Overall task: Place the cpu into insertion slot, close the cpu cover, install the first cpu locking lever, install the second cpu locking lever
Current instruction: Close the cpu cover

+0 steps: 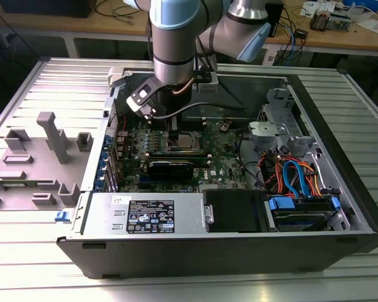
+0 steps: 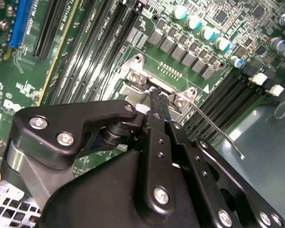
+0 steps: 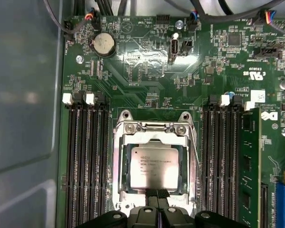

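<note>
- The gripper (image 3: 156, 194) hangs low over the green motherboard (image 3: 147, 71) inside the open computer case (image 1: 340, 126), its two black fingertips pressed together with no gap between them.
- The fingertips (image 3: 151, 194) sit at one edge of the socket, just beside the rim of the cpu (image 3: 154, 166); the pictures do not show whether they touch the metal there.
- The cpu lies flat in the insertion slot (image 3: 124, 166) — silver-grey top facing up, its sides square with the socket.
- The cpu cover (image 3: 152, 129) is folded down around the chip, so its silvery frame borders the chip on all sides and the chip shows through the square cutout.
- In the second wrist view a thin wire locking lever (image 2: 213, 128) stands out from a corner of the socket, slanting away over the long black memory slots (image 2: 228, 102) — its free end lifted off the board.
- More memory slots flank the socket on both sides in the first wrist view.
</note>
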Controlling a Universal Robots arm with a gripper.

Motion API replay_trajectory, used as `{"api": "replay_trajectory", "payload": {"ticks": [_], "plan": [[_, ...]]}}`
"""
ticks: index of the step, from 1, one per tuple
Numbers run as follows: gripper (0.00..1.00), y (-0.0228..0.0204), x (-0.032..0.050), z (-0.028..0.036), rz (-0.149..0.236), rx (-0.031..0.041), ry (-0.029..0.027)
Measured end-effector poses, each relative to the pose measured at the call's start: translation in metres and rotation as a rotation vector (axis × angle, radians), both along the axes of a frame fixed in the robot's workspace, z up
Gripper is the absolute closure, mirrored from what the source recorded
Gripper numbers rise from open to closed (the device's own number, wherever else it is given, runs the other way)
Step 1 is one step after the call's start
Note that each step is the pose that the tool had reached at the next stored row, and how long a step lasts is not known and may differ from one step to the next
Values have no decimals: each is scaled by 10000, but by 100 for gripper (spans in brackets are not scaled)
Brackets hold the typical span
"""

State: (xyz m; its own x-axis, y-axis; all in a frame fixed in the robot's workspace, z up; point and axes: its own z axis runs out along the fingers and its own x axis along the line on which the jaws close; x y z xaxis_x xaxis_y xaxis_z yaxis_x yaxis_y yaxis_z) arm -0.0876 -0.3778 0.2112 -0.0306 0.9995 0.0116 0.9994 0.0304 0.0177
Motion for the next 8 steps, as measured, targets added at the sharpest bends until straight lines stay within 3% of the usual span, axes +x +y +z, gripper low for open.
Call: {"api": "replay_trajectory", "payload": {"ticks": [3,8], "plan": [[89,-2,-3,-48,-1,60,0],[89,-2,-2,-45,0,82,-6]]}}
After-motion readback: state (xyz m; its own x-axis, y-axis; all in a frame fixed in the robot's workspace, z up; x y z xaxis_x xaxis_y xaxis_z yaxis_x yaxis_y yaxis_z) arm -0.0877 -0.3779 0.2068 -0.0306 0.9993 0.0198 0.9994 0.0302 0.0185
